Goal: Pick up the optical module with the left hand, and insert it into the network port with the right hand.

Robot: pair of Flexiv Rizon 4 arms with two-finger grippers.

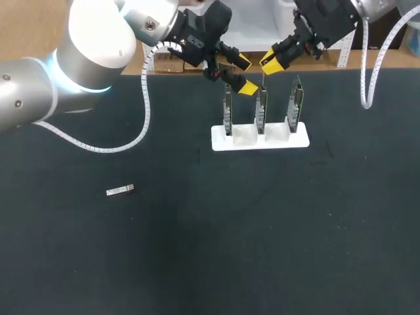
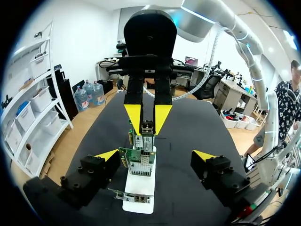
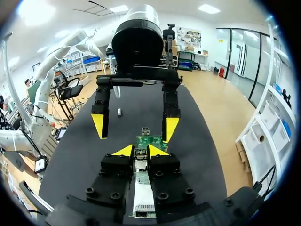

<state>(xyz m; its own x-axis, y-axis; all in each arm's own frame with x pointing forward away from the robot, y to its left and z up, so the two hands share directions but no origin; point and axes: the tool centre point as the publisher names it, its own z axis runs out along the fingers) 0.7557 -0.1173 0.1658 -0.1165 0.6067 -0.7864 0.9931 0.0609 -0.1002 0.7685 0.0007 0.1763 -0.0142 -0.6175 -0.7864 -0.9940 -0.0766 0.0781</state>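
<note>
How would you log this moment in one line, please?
left gripper: open, near rack | right gripper: shut on optical module, above rack

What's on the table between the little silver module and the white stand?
Nothing. In the head view, only bare black table lies between the module and the stand.

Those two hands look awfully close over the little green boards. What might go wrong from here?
The left hand, open, hangs right beside the right hand; they might bump. The right hand pinches a small module above the upright boards; a misaligned push might bend one or tip the white stand.
</note>
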